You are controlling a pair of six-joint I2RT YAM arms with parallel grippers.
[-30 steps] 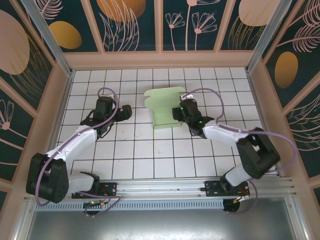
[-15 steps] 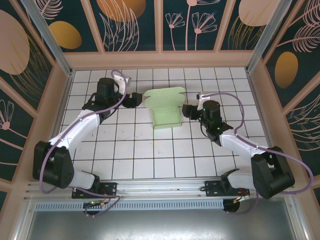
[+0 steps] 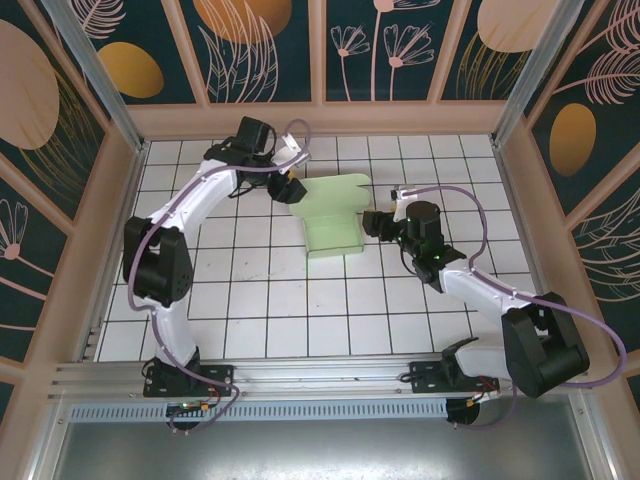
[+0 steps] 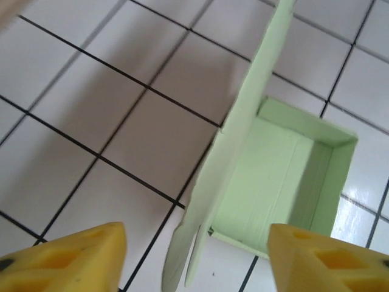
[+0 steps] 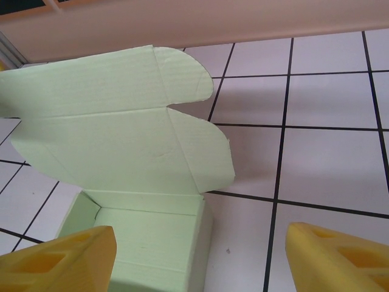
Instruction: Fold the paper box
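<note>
The paper box (image 3: 335, 235) is a pale mint-green open tray on the tiled floor, with its lid (image 3: 328, 193) standing up at the far side. My left gripper (image 3: 288, 190) is at the lid's left edge. In the left wrist view the lid (image 4: 243, 121) is seen edge-on and its lower tabs hang between the yellow fingertips (image 4: 67, 255), which stay apart from it; the left gripper (image 4: 197, 258) is open. My right gripper (image 3: 370, 222) hovers just right of the tray. It is open (image 5: 197, 261) and has no wall between its fingers.
Wooden walls enclose the white tiled floor (image 3: 300, 300); the back wall (image 3: 320, 120) lies close behind the lid. An aluminium rail (image 3: 320, 375) runs along the near edge by the arm bases.
My left arm swung from the floor's left side up to the far side, bringing its gripper to the lid's left edge with narrower jaws. The right gripper backed off rightwards, then held still.
</note>
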